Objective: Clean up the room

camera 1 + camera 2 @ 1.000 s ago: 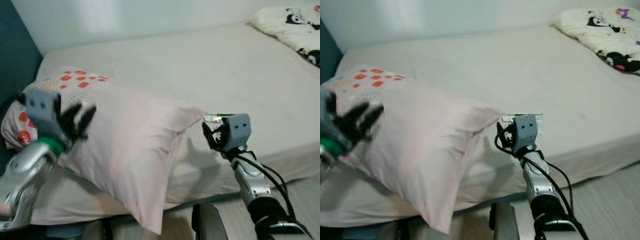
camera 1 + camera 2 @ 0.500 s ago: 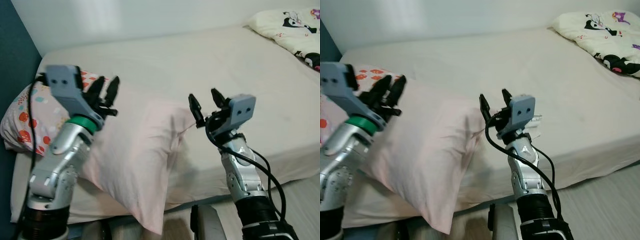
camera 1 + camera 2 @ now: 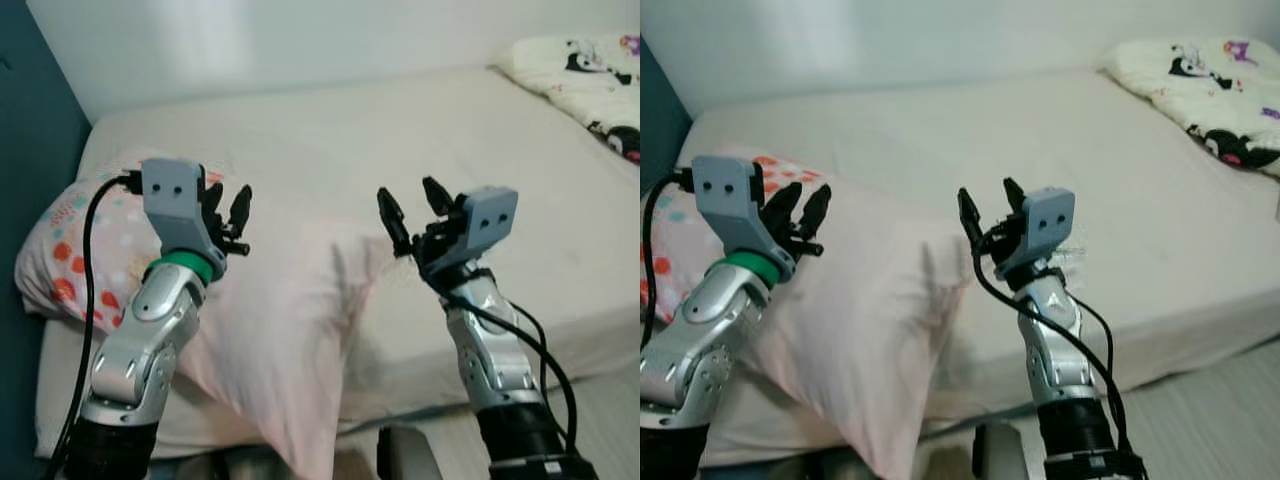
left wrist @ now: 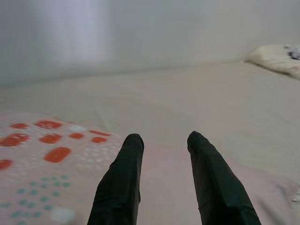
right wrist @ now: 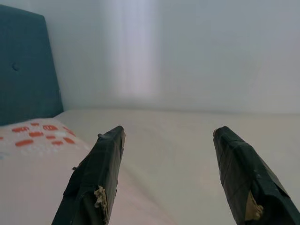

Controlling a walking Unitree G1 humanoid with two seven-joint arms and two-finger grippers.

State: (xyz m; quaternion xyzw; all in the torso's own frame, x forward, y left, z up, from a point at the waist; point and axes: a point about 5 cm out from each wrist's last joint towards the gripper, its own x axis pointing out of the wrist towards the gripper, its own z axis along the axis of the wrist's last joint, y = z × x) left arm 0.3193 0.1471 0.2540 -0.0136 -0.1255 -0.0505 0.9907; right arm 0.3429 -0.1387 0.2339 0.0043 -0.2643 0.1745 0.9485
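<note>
Left gripper (image 3: 227, 212), right gripper (image 3: 410, 208) raised, fingers apart, empty, above soft pink pillow (image 3: 280, 310) on smooth bed (image 3: 400, 130).

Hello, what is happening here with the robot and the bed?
The robot stands at the side of a bed with both arms raised. Its left gripper and right gripper are open and hold nothing, hovering over a pink pillow that hangs over the bed's edge. The pillow's end with red spots lies near the teal headboard. A blanket with cartoon prints lies at the far end.
</note>
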